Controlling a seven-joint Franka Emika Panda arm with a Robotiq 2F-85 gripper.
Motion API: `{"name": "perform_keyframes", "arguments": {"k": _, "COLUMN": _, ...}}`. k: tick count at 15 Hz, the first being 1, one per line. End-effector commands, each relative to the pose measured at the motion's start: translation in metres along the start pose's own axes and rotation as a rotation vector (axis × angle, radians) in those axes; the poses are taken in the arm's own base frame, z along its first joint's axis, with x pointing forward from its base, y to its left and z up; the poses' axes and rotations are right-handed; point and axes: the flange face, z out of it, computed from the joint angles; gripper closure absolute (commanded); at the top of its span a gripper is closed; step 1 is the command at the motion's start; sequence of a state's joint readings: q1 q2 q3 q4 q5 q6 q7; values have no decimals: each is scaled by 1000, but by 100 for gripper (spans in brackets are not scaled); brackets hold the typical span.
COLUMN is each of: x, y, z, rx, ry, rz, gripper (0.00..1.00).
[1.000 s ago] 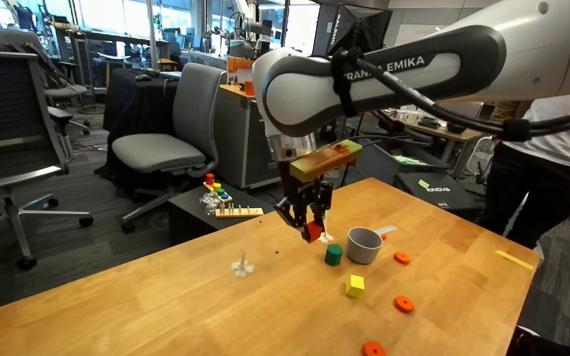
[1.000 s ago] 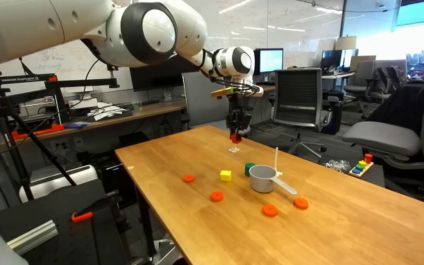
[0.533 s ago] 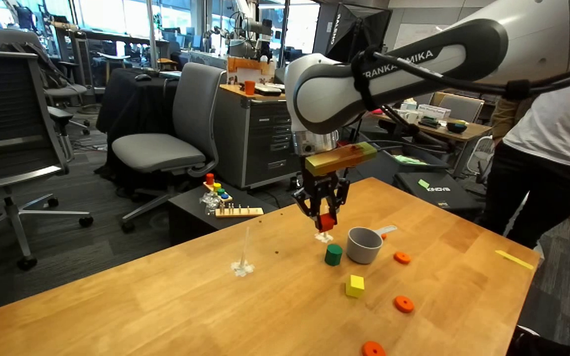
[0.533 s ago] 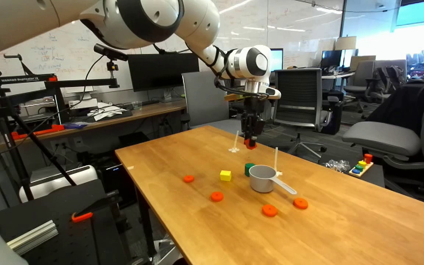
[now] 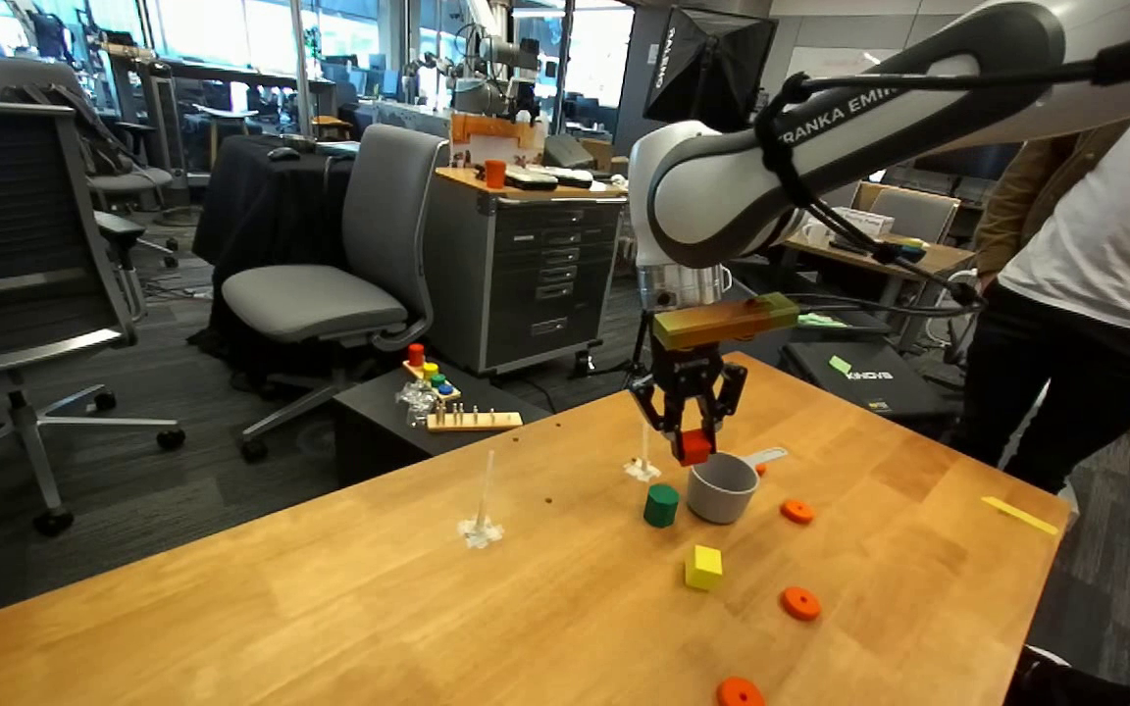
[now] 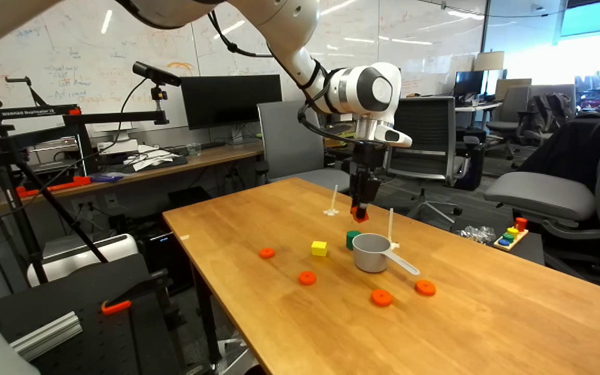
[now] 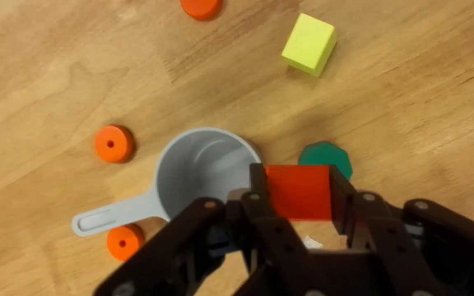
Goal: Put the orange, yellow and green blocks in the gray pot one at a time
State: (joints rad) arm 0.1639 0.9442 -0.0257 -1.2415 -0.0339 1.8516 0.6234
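My gripper [image 5: 694, 429] is shut on the orange block [image 5: 694, 449], held in the air above the table. The block also shows in the wrist view [image 7: 298, 192], level between the fingertips. The gray pot [image 5: 722, 502] stands upright on the table, its handle pointing away from the green block; its visible inside [image 7: 200, 168] looks empty, part hidden by a finger. In the wrist view the held block is just beside the pot's rim, overlapping the green block [image 7: 325, 154]. The green block [image 6: 352, 238] stands close beside the pot. The yellow block [image 7: 309, 43] lies apart from both.
Several flat orange discs lie round the pot, one of them [image 7: 113, 144] near its rim and another [image 7: 124, 242] by the handle. Two thin upright sticks stand taped to the table, one [image 6: 390, 229] near the pot and one [image 6: 333, 200] farther off.
My gripper has carried the orange block across toward the pot, staying shut on it. The pot, the yellow block and the green block have not moved.
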Motion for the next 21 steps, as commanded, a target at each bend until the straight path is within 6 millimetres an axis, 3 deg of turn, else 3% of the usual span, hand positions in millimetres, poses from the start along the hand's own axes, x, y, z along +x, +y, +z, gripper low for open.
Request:
{"name": "perform_keyframes", "arguments": {"k": 1, "x": -30, "y": 32, "z": 0, "rx": -5, "ry": -42, "rz": 71, "gripper": 81}}
{"name": "perform_keyframes", "arguments": {"k": 4, "x": -44, "y": 53, "z": 7, "rx": 9, "ry": -61, "rz": 91, "gripper": 81}}
{"name": "perform_keyframes", "arguments": {"k": 8, "x": -60, "y": 89, "z": 1, "rx": 50, "ry": -12, "rz": 98, "gripper": 81}}
{"name": "perform_keyframes", "arguments": {"k": 12, "x": -60, "y": 116, "z": -13, "rx": 86, "ry": 20, "rz": 122, "gripper": 82}}
{"name": "perform_keyframes", "arguments": {"k": 14, "x": -58, "y": 119, "z": -19, "rx": 105, "ry": 44, "rz": 130, "gripper": 82}}
{"name": "perform_keyframes", "arguments": {"k": 16, "x": -54, "y": 109, "z": -22, "rx": 132, "ry": 64, "rz": 115, "gripper": 82}}
{"name": "perform_keyframes", "arguments": {"k": 21, "x": -45, "y": 35, "z": -21, "rx": 176, "ry": 62, "rz": 30, "gripper": 82}}
